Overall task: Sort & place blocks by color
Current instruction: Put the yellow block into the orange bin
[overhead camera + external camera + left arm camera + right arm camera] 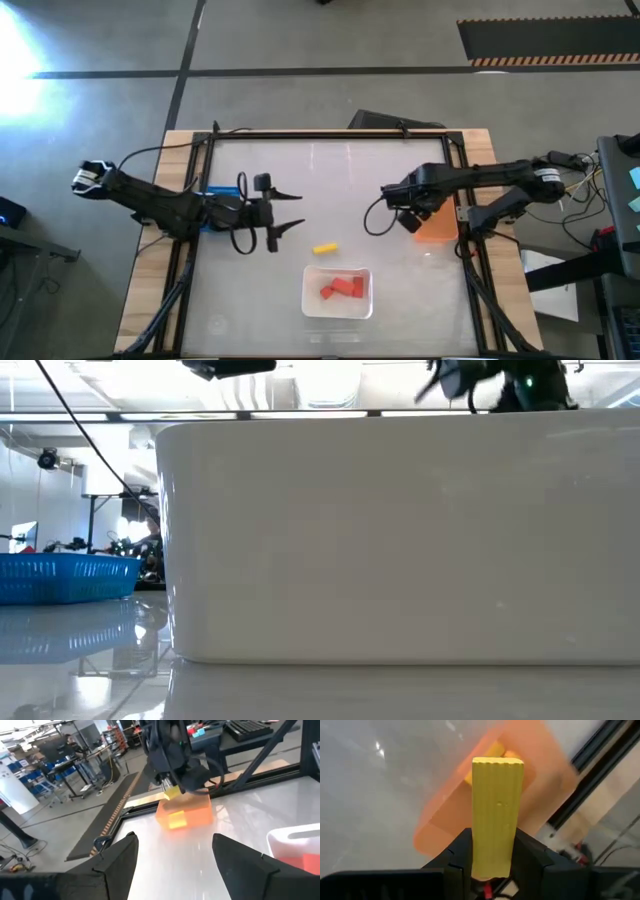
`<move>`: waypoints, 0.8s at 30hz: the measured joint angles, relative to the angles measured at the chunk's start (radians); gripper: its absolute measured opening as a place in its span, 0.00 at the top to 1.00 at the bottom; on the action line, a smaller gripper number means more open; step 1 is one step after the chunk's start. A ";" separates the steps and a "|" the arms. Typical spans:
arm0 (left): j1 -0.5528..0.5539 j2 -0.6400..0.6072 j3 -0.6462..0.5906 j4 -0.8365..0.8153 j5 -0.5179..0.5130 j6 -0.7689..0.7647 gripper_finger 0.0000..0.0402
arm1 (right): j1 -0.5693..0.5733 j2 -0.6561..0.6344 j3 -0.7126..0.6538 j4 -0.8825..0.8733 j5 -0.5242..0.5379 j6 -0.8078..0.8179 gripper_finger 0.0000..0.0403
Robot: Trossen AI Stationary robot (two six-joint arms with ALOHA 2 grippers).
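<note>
At the near edge of the counter (260, 300) sits a white tray (338, 311) holding red blocks (342, 288), which lie close together inside it; in the low view the tray's pale wall fills most of the picture. Just beyond the tray, a lone yellow block (325, 248) lies on the bare counter, between the two arms. Farther back on the left, the left hand (287, 210) hovers over the counter with its two fingers (117, 860) spread wide and nothing between them; a blue bin (62, 577) sits beneath that arm near the left rail. On the right, the right hand (392, 193) is poised above the near-left corner of an orange bin (437, 227) by the right rail, pinching a yellow block upright (495, 815) between its fingers, the upper end of the block clamped and the lower end hanging free. Through the orange bin's translucent wall another yellow block inside it (177, 820) shows. Beyond the counter lies a grey floor with a striped mat.
</note>
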 joint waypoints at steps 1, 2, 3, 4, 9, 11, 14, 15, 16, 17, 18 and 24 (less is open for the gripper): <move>0.000 -0.008 -0.007 -0.005 0.000 0.000 0.41 | -0.008 -0.003 -0.021 0.010 -0.022 0.003 0.78; 0.000 -0.014 -0.010 -0.007 0.000 0.000 0.41 | -0.014 -0.006 -0.045 0.024 -0.040 0.007 0.78; 0.000 -0.018 -0.010 -0.002 0.000 0.000 0.41 | -0.023 -0.009 -0.067 0.036 -0.055 0.008 0.78; 0.000 -0.023 -0.010 0.001 0.000 0.000 0.41 | -0.031 -0.010 -0.091 0.048 -0.065 0.009 0.78; 0.000 -0.037 -0.022 -0.006 -0.003 0.000 0.41 | -0.056 -0.002 -0.213 0.117 -0.081 0.028 0.78; -0.001 -0.043 -0.027 0.002 -0.003 -0.002 0.41 | -0.055 -0.005 -0.241 0.119 -0.088 0.034 0.77; -0.001 -0.047 -0.039 0.002 -0.004 -0.002 0.41 | -0.055 -0.005 -0.261 0.118 -0.111 0.045 0.62; -0.001 -0.047 -0.042 0.002 -0.004 -0.002 0.41 | -0.055 -0.005 -0.262 0.116 -0.126 0.044 0.56; -0.001 -0.047 -0.044 0.002 -0.004 -0.002 0.41 | -0.055 -0.005 -0.262 0.116 -0.136 0.045 0.51; -0.001 -0.048 -0.044 0.003 -0.004 -0.002 0.41 | -0.055 -0.005 -0.259 0.115 -0.138 0.045 0.46; -0.001 -0.048 -0.046 0.004 -0.004 -0.002 0.41 | -0.054 -0.005 -0.250 0.113 -0.137 0.046 0.42; -0.001 -0.046 -0.050 0.003 -0.004 -0.003 0.41 | -0.036 -0.006 -0.179 0.192 0.001 0.052 0.31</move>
